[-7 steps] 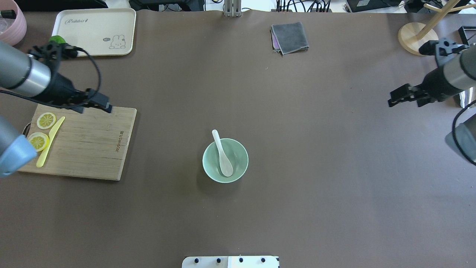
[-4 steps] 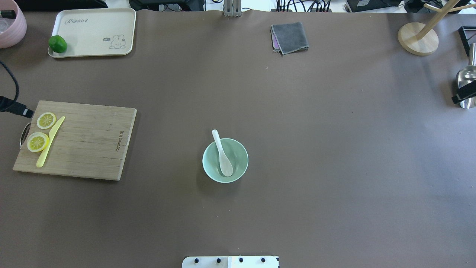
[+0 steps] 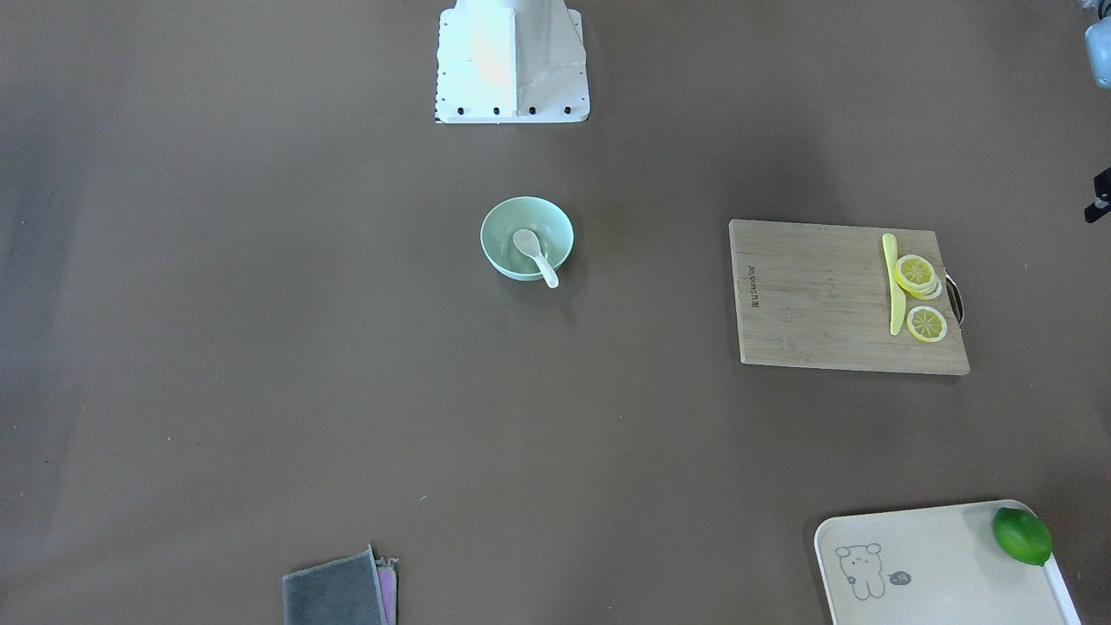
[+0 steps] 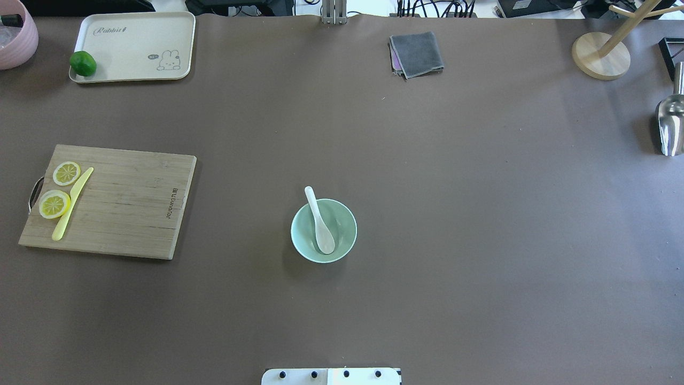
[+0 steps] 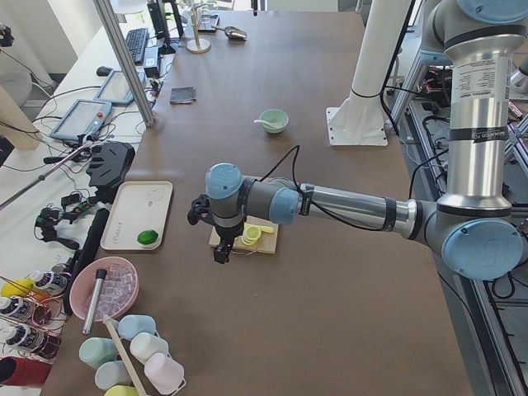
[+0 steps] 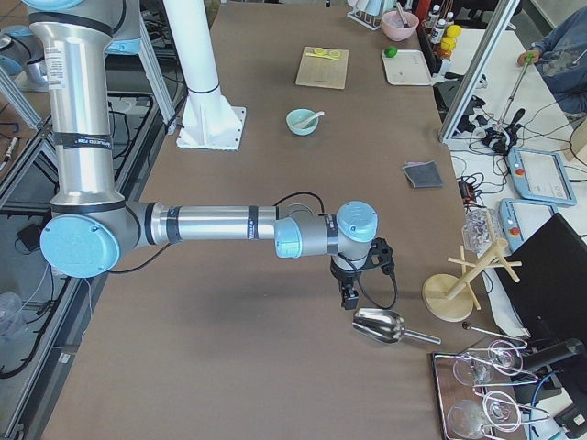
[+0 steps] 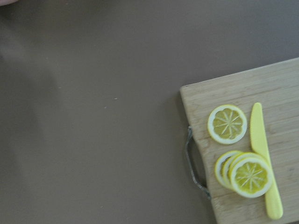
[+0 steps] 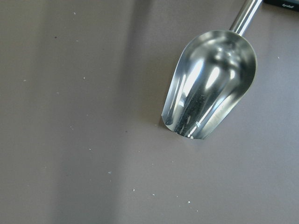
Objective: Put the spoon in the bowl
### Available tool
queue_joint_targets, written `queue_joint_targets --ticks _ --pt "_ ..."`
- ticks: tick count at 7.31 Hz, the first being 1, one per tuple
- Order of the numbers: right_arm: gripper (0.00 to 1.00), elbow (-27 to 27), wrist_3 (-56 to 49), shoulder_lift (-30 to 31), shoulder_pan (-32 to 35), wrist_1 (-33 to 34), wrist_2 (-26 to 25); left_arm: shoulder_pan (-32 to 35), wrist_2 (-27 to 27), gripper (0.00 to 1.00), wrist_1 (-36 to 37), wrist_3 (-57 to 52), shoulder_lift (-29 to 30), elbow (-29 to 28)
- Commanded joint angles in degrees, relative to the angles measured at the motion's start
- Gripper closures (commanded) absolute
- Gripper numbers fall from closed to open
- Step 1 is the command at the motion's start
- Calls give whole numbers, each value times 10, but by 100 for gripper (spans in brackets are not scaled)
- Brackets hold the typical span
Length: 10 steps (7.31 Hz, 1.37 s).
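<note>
The white spoon (image 4: 319, 222) lies in the mint-green bowl (image 4: 348, 224) at the table's middle, scoop down inside, handle over the far rim. Both also show in the front-facing view, spoon (image 3: 531, 247) in bowl (image 3: 502, 233). Neither gripper shows in the overhead view. The left gripper (image 5: 219, 252) shows in the exterior left view, by the cutting board's outer end, and at the front view's right edge. The right gripper (image 6: 349, 295) shows only in the exterior right view, above a metal scoop (image 6: 378, 325). I cannot tell if either is open or shut.
A wooden cutting board (image 4: 128, 208) with lemon slices (image 4: 54, 203) and a yellow knife (image 4: 72, 204) lies at the left. A cream tray (image 4: 133, 32) holds a lime (image 4: 83, 63). A grey cloth (image 4: 417, 53), wooden stand (image 4: 599, 56) and metal scoop (image 4: 669, 125) lie at the far and right sides.
Both arms have drawn back sideways and left the overhead view. The spoon and the bowl have not moved.
</note>
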State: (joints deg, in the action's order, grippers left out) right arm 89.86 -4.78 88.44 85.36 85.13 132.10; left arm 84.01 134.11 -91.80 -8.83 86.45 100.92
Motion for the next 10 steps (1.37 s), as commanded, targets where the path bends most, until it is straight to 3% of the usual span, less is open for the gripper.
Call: queue_joint_targets --ticks 1,5,7,10 --pt "0 -5 -4 0 9 1 0 12 3 2 12 5 -20 -12" --pt "0 -5 -3 -2 9 0 0 12 2 2 3 32 -20 -13" --pt "0 -3 -5 -23 9 51 17 11 0 2 3 33 -19 -17" --pt "0 0 -5 -24 9 55 18 11 -2 2 3 32 -16 -24"
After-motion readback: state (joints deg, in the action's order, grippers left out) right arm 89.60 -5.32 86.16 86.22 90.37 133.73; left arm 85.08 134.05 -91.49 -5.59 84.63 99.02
